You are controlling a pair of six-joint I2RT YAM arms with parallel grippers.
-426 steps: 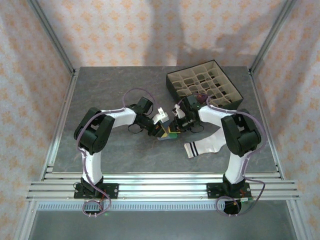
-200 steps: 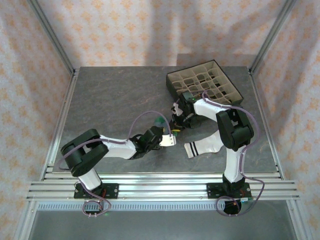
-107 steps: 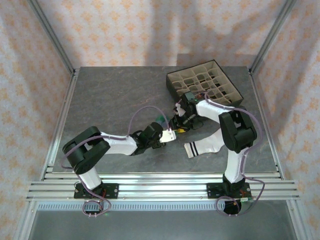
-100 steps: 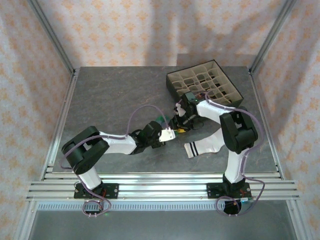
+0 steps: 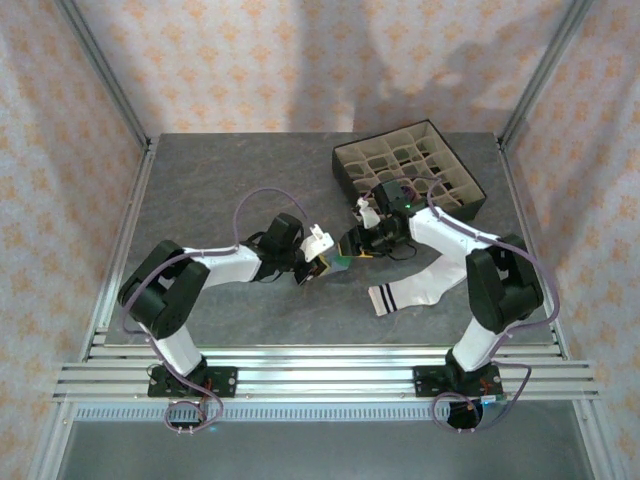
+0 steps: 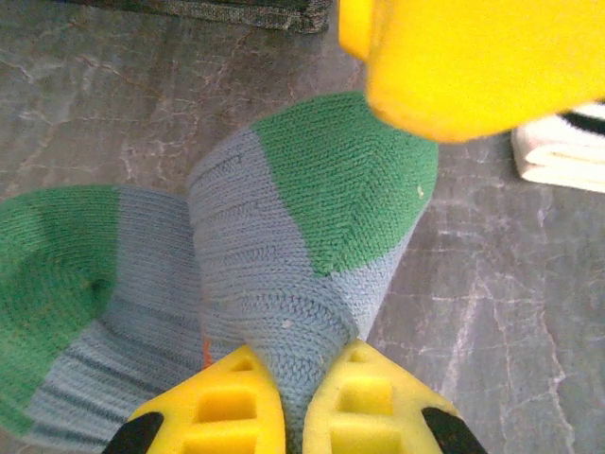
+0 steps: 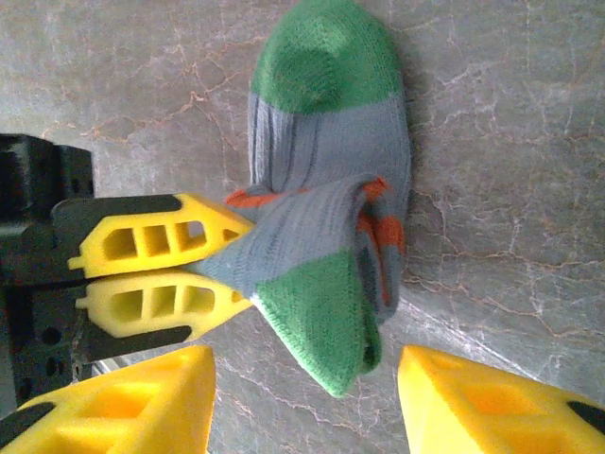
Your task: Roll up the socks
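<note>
The grey-blue sock [image 5: 341,263] with green toes and orange heel lies folded over itself mid-table. My left gripper [image 6: 302,364] is shut on a pinched grey-blue fold of this sock [image 6: 312,236], lifting one green toe. My right gripper [image 7: 304,364] is open, its yellow fingers [image 7: 123,407] standing either side of the lifted green toe of the sock [image 7: 331,189] without touching it. The left gripper's fingers [image 7: 161,270] show from the side, closed on the fabric. The white sock [image 5: 410,292] with black cuff stripes lies flat to the right. The dark purple sock is hidden.
The dark box of beige grid compartments [image 5: 405,170] stands at the back right, just behind the right arm. Its edge [image 6: 208,9] is close beyond the sock. The white sock [image 6: 562,156] lies near the right finger. Grey stone-pattern tabletop [image 5: 220,190] surrounds the work.
The left arm has turned its hand nearly on the spot, holding the sock's fold in its gripper. The right gripper has drawn back slightly to the right.
</note>
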